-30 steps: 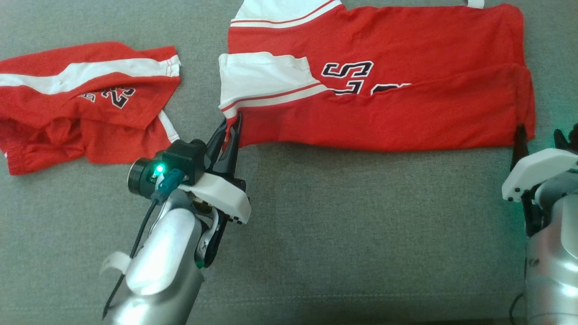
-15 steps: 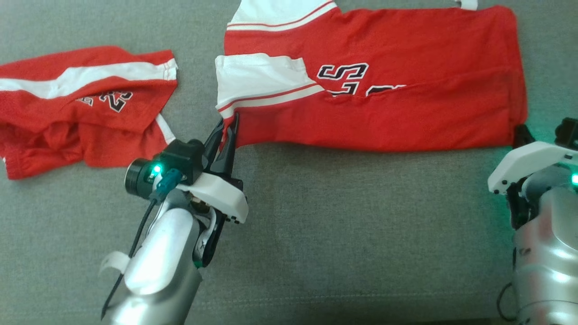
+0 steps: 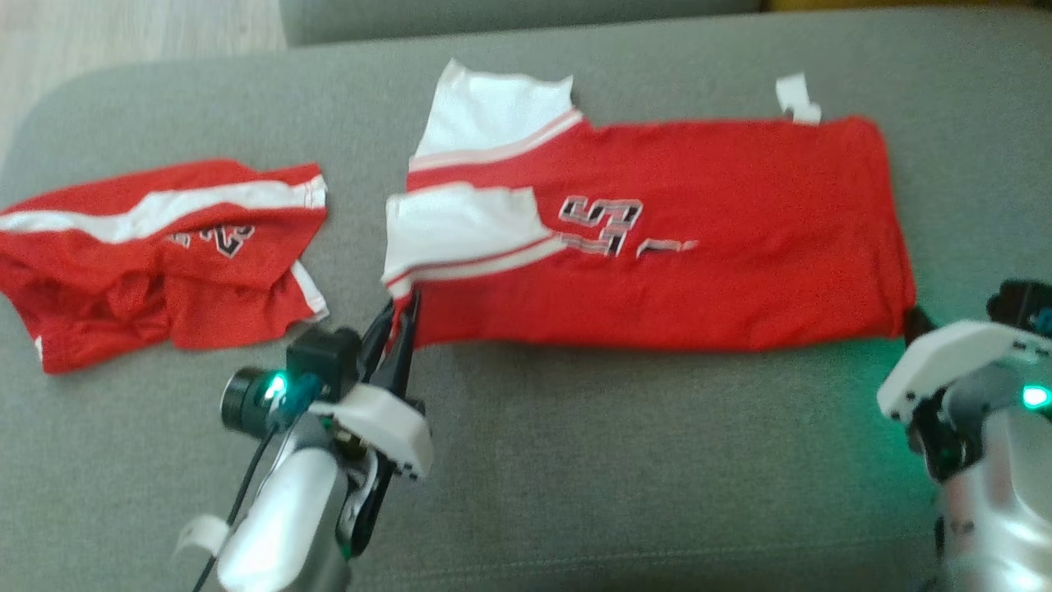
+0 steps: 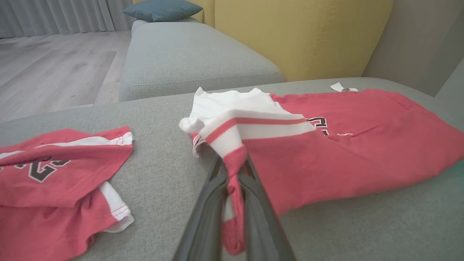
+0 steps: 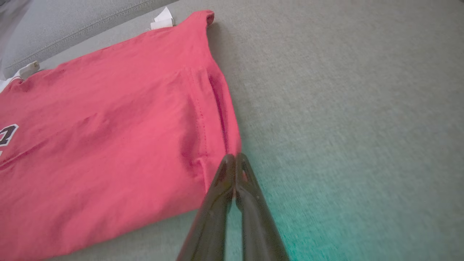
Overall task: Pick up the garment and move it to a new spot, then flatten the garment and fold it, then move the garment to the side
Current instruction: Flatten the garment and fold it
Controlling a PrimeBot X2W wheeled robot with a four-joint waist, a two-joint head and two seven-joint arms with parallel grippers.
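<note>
Right claw [image 5: 235,158], earlier open, now tight on jersey [image 3: 723,279] corner; left claw [image 4: 235,166] already tight earlier.

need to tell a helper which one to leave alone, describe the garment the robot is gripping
On the grey sofa seat lie two red garments. It is the right-hand one, the red shirt, partly folded over, with white sleeves, its near left corner pinched by the left gripper. The other garment to its left is crumpled.

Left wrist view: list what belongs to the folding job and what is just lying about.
Job in hand: shirt; left end effector, shut on its corner.
Lying about: shorts; blue cushion.
</note>
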